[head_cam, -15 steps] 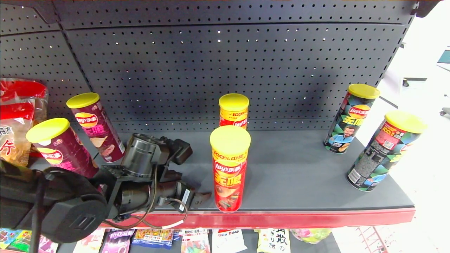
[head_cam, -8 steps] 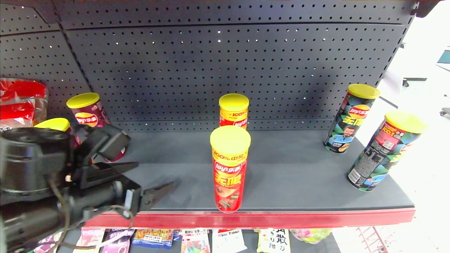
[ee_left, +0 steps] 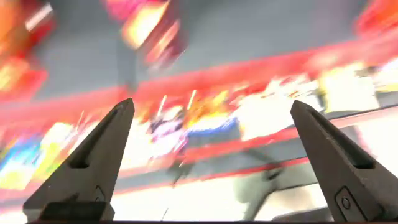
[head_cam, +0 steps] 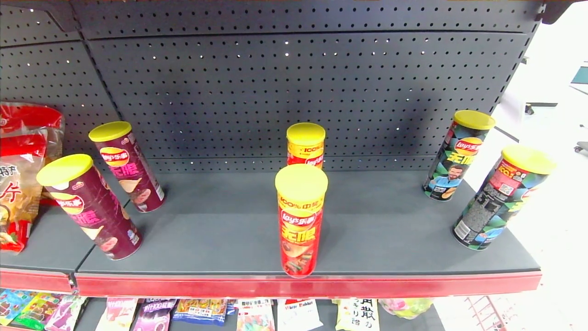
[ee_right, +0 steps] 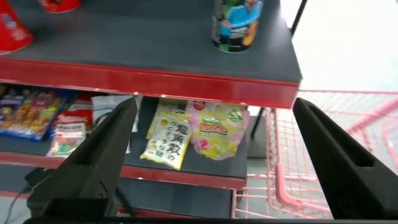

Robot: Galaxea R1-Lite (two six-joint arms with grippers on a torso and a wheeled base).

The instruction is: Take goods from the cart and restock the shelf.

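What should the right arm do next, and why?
Probably lower the right gripper toward the cart: it is open and empty, the cart lies near, past the shelf's end, and the shelf has bare room.

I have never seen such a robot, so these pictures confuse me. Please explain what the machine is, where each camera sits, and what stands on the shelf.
It is a wheeled robot with two arms, restocking a shop shelf. The large picture comes from its head camera. On the shelf stand two maroon cans at the left, two red cans in the middle, two dark cans at the right, with snack bags at the far left. The other pictures come from wrist cameras; the dark wedges are the left gripper and the right gripper, both open and empty. A pink cart stands beyond the right gripper.
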